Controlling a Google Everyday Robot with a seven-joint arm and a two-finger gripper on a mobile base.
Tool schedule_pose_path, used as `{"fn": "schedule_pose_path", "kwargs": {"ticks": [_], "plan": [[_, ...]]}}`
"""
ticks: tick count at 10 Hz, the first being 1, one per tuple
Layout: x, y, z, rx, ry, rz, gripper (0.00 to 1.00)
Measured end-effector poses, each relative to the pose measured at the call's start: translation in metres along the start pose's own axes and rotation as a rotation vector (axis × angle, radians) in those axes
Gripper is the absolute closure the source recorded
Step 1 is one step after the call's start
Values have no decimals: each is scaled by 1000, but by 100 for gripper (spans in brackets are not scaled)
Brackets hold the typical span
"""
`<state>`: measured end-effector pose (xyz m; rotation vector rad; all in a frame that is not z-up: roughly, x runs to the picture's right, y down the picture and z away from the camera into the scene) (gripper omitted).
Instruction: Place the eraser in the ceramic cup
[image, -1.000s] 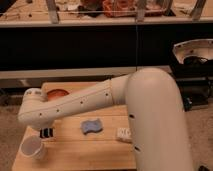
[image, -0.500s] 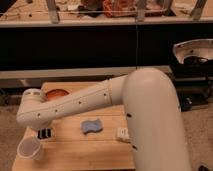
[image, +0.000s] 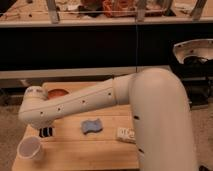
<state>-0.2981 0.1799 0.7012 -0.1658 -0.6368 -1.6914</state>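
Note:
A white ceramic cup stands upright near the front left corner of the wooden table. My gripper hangs from the white arm just above and to the right of the cup, close to the table top; only its dark tips show below the wrist. A small white rectangular block with dark marks, possibly the eraser, lies on the table to the right, partly behind my arm's large shoulder link. I cannot tell whether anything is in the gripper.
A blue wavy sponge lies mid-table between the gripper and the white block. A reddish-orange object sits at the table's back left, behind my arm. A dark counter runs behind the table.

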Motion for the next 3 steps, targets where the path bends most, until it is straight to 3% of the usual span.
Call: {"fn": "schedule_pose_path", "kwargs": {"ticks": [3], "plan": [[2, -14, -12, 1, 18, -35, 96]]}}
